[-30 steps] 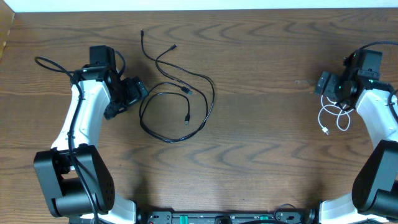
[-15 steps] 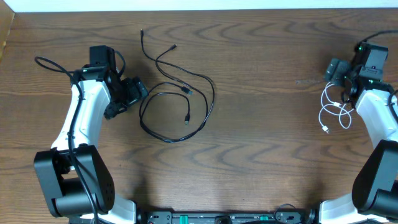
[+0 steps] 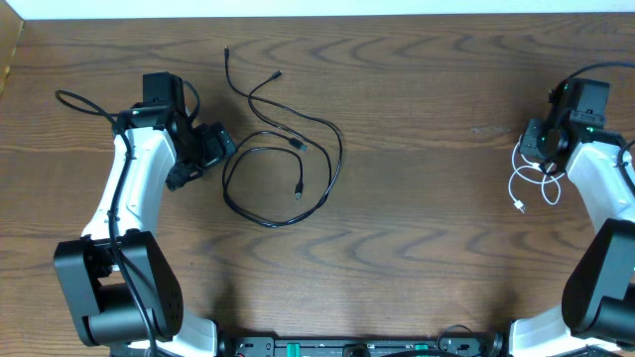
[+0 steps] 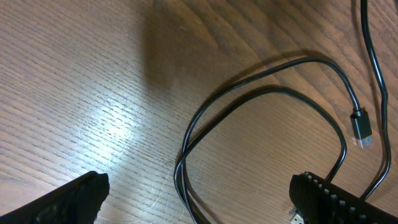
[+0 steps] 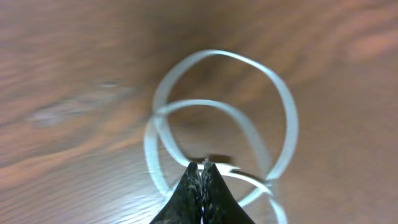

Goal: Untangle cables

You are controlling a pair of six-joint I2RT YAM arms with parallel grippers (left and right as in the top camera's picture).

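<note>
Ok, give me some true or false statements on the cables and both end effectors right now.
1. The white cable lies on the right side, apart from the black cables. True.
2. The left end effector is shut on a black cable. False: it is open, gripping nothing.
3. The right end effector has its fingers closed together. True.
4. The white cable is stretched straight. False: it lies in loops.

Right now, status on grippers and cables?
Left gripper open by black cables. Right gripper shut above white cable, grip unclear. No obstruction seen.
</note>
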